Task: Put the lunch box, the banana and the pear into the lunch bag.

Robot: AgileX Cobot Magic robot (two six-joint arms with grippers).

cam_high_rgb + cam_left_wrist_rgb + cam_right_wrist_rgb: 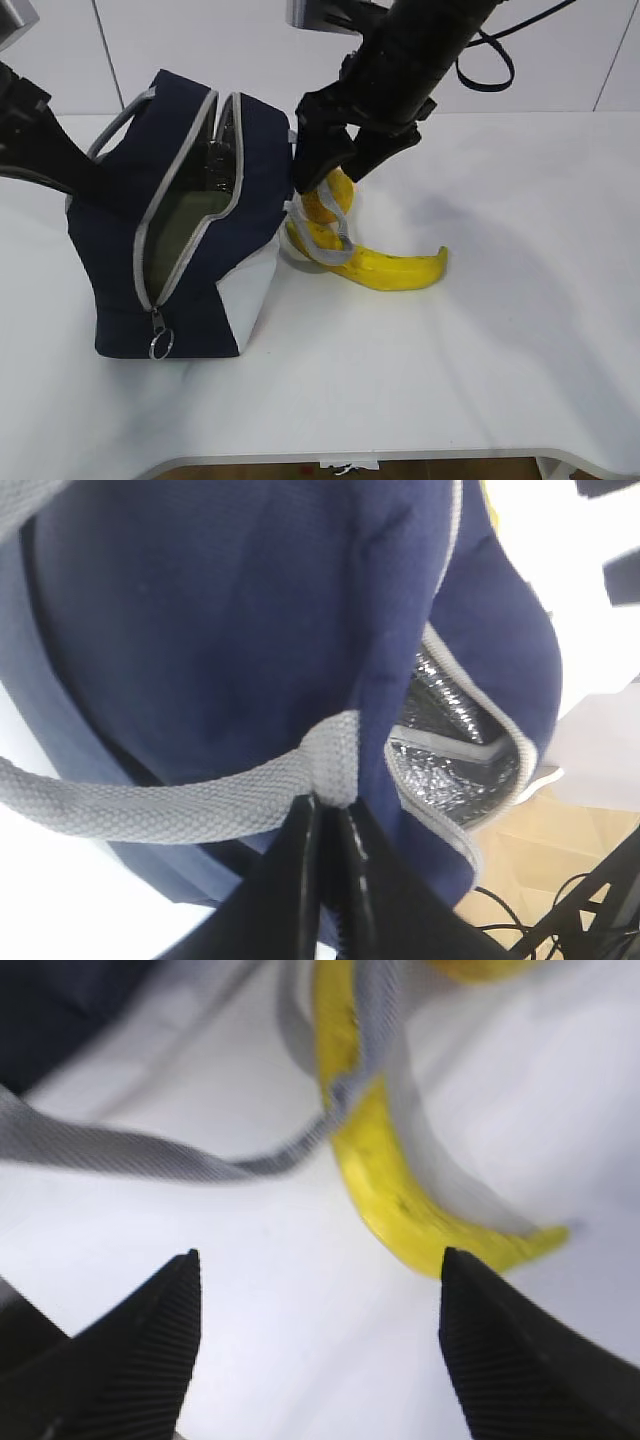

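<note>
Your right gripper (318, 1290) hung with jaws spread over the banana (395, 267), which lay on the white table (500, 360) beside the unzipped lunch bag (180, 215). Your left gripper (325, 820) was clamped on its grey handle (180, 800).

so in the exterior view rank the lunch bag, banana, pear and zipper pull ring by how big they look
1. lunch bag, by far the largest.
2. banana, long and lying on the table.
3. pear, though the right gripper and a grey handle hide part of it, so its full size is unsure.
4. zipper pull ring, smallest.
</note>
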